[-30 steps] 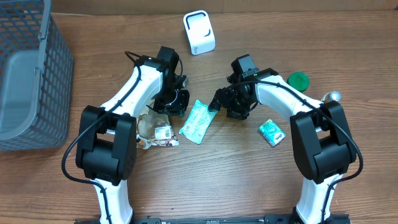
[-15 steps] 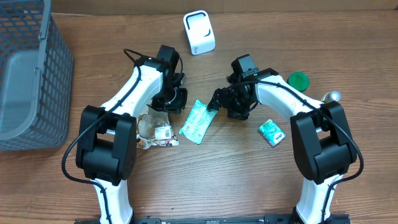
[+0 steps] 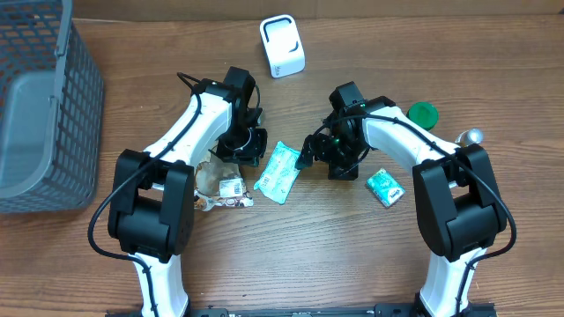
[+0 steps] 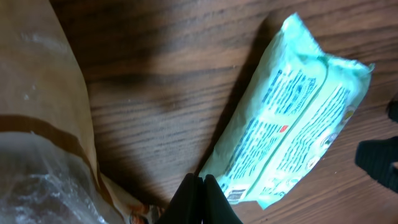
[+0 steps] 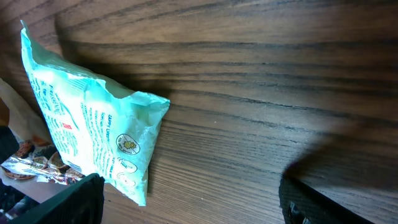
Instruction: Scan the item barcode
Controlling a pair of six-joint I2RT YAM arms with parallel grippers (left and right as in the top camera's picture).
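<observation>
Black right tool [image 5: 189,190] wide, beside packet [image 5: 93,124]

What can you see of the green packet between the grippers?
The packet is a soft, puffy pouch of mint-green plastic film with crimped ends, printed with small text, a red mark and round icons. It lies flat on the table, slanted, unopened as far as shows. The shut left gripper sits by one corner, contact unclear; the open right gripper is beside its right edge, one finger at that edge, not closed on it.
</observation>
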